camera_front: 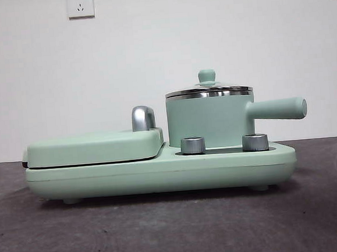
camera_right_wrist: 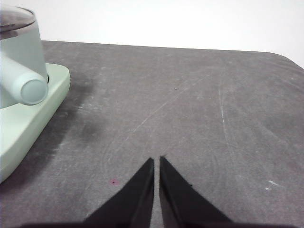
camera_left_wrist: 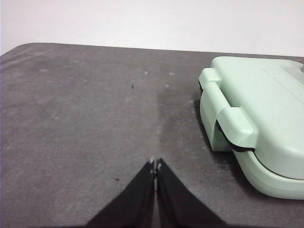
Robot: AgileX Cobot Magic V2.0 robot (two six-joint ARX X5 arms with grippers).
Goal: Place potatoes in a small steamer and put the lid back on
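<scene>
The small mint-green steamer (camera_front: 210, 121) stands on the right side of the mint-green cooker base (camera_front: 160, 172), its straight handle pointing right. The glass lid (camera_front: 208, 89) with its mint knob sits on the steamer. The steamer also shows in the right wrist view (camera_right_wrist: 19, 61). The potatoes are out of view. My left gripper (camera_left_wrist: 155, 164) is shut and empty over bare table, apart from the cooker's left end. My right gripper (camera_right_wrist: 156, 161) is shut and empty over bare table to the right of the steamer's handle. Neither gripper shows in the front view.
The flat mint-green griddle cover (camera_front: 94, 148) with a chrome handle (camera_front: 143, 117) closes the base's left half; it also shows in the left wrist view (camera_left_wrist: 259, 114). Two steel knobs (camera_front: 193, 145) sit at the base's front. Grey table (camera_front: 177, 230), white wall behind.
</scene>
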